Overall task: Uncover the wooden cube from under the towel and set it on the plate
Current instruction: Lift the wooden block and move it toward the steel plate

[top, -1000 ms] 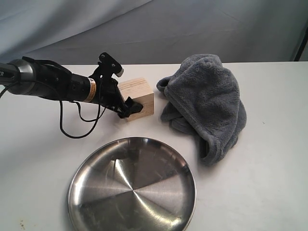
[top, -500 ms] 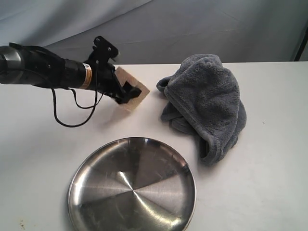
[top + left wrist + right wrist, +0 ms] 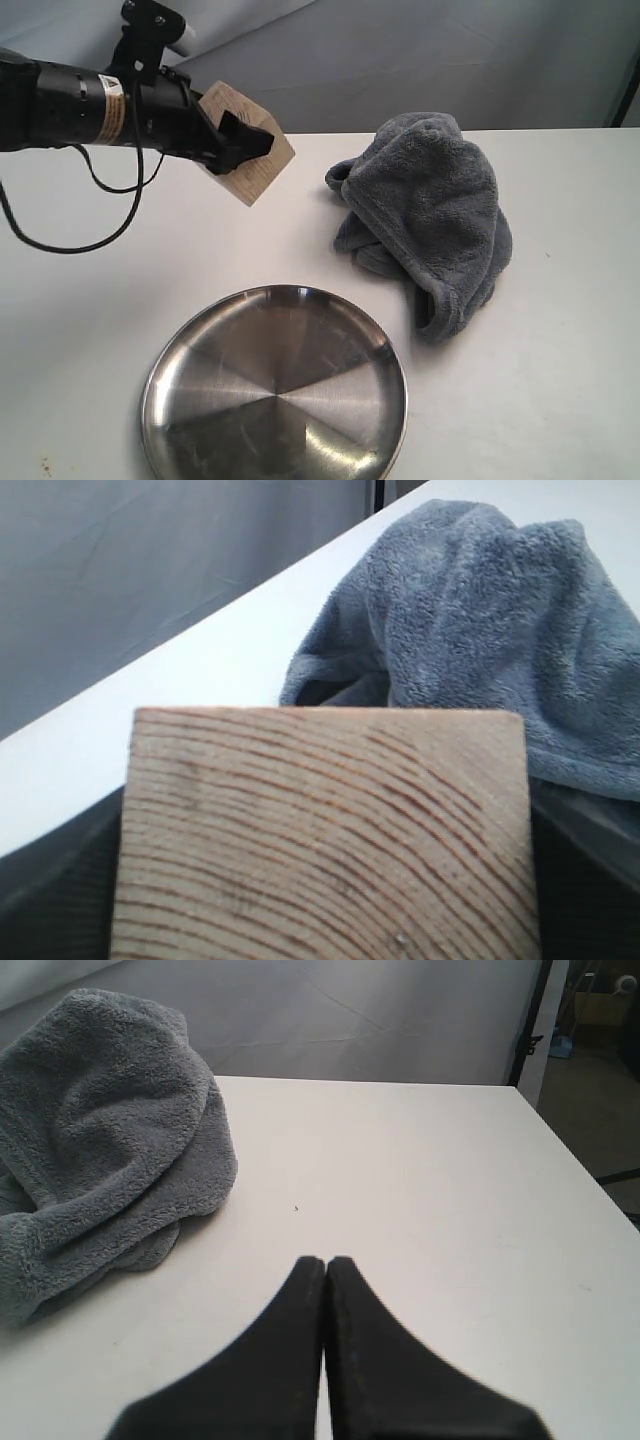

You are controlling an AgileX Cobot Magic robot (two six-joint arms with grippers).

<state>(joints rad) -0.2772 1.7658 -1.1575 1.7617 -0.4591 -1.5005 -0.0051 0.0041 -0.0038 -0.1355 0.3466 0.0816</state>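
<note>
My left gripper (image 3: pixel 240 140) is shut on the wooden cube (image 3: pixel 252 160) and holds it tilted in the air above the table's back left. In the left wrist view the cube's grained face (image 3: pixel 325 835) fills the lower part of the picture between the blurred jaws. The dark-grey towel (image 3: pixel 430 215) lies crumpled on the table to the right of the cube; it also shows in the left wrist view (image 3: pixel 480 630). The steel plate (image 3: pixel 160 400) sits empty at the front. My right gripper (image 3: pixel 326 1263) is shut and empty over bare table, beside the towel (image 3: pixel 100 1160).
The white table (image 3: pixel 560 350) ends at a grey backdrop behind. A black cable (image 3: pixel 70 245) hangs from the left arm down over the table's left side. In the right wrist view, the table's right edge (image 3: pixel 575 1160) drops off to the floor.
The left gripper has lifted the cube off the table, up and to the left, and the cube has tipped onto a corner angle. Towel and plate have not moved.
</note>
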